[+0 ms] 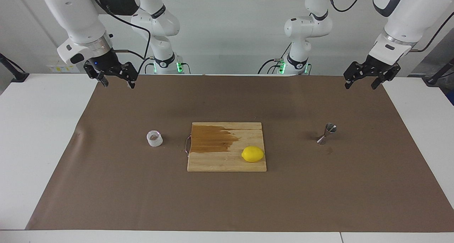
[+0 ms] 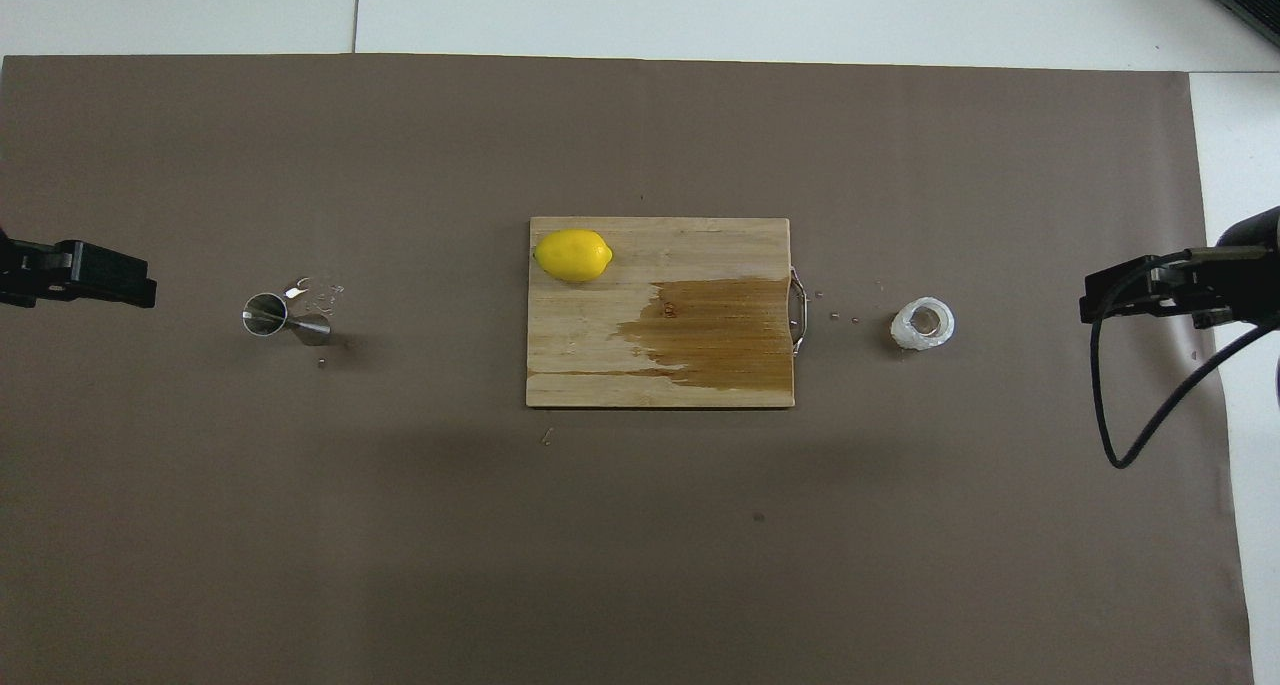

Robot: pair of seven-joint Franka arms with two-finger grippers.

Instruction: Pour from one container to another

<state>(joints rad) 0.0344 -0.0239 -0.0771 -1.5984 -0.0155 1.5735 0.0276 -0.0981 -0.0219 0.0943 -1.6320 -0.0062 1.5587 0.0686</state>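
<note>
The clear squat cup [image 1: 154, 138] stands on the brown mat toward the right arm's end of the table, beside the cutting board; it also shows in the overhead view [image 2: 922, 325]. The steel jigger [image 1: 327, 133] stands upright on the mat toward the left arm's end, and shows in the overhead view [image 2: 285, 317]. My right gripper [image 1: 118, 83] hangs open and empty in the air over the mat's edge at its own end, apart from the cup. My left gripper [image 1: 361, 84] hangs open and empty over the mat's edge at its end, apart from the jigger.
A wooden cutting board [image 1: 227, 163] lies mid-table with a dark wet patch [image 1: 211, 139] and a yellow lemon [image 1: 252, 154] on it. A few droplets [image 2: 318, 291] lie beside the jigger. The brown mat [image 1: 227, 200] covers most of the white table.
</note>
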